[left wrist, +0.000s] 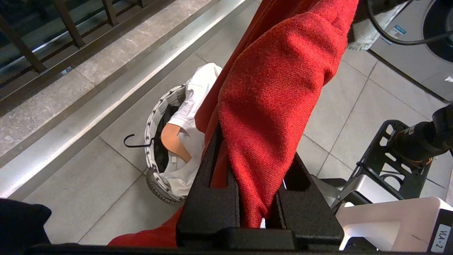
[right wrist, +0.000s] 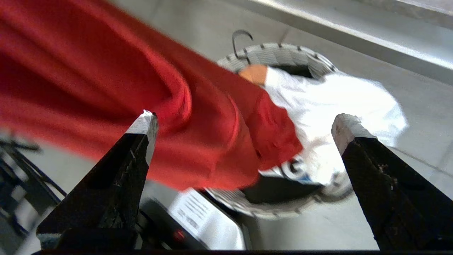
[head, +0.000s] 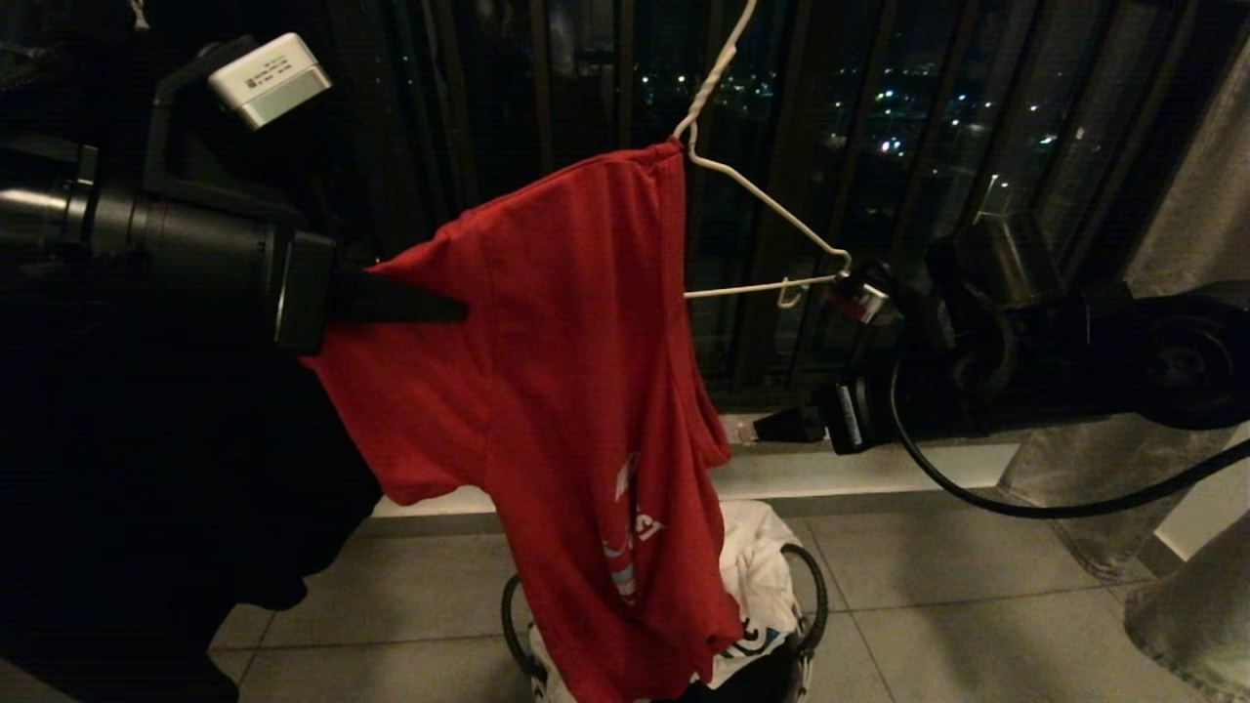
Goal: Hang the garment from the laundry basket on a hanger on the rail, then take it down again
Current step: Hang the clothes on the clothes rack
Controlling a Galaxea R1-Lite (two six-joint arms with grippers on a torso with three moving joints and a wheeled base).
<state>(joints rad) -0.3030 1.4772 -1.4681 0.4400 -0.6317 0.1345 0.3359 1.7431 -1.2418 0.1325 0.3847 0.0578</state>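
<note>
The red garment (head: 566, 391) hangs by its neck on the left half of the white wire hanger (head: 771, 210). The hanger's right half is bare and its hook runs out of the top of the head view; the rail is out of view. My left gripper (head: 459, 310) is shut on the garment's shoulder, and red cloth (left wrist: 269, 106) is pinched between its black fingers (left wrist: 212, 202). My right gripper (head: 806, 361) stands open just right of the garment, near the hanger's bare end, with nothing between its fingertips (right wrist: 145, 124). The laundry basket (head: 811, 596) sits on the floor below.
A white cloth (left wrist: 198, 88) and a tan wooden hanger (left wrist: 173, 140) with a black hook lie in the basket (left wrist: 155, 117). A dark railing and window stand behind, with a stone ledge (head: 879, 469). A curtain (head: 1191, 244) hangs at the right. A washing machine (left wrist: 417, 42) is nearby.
</note>
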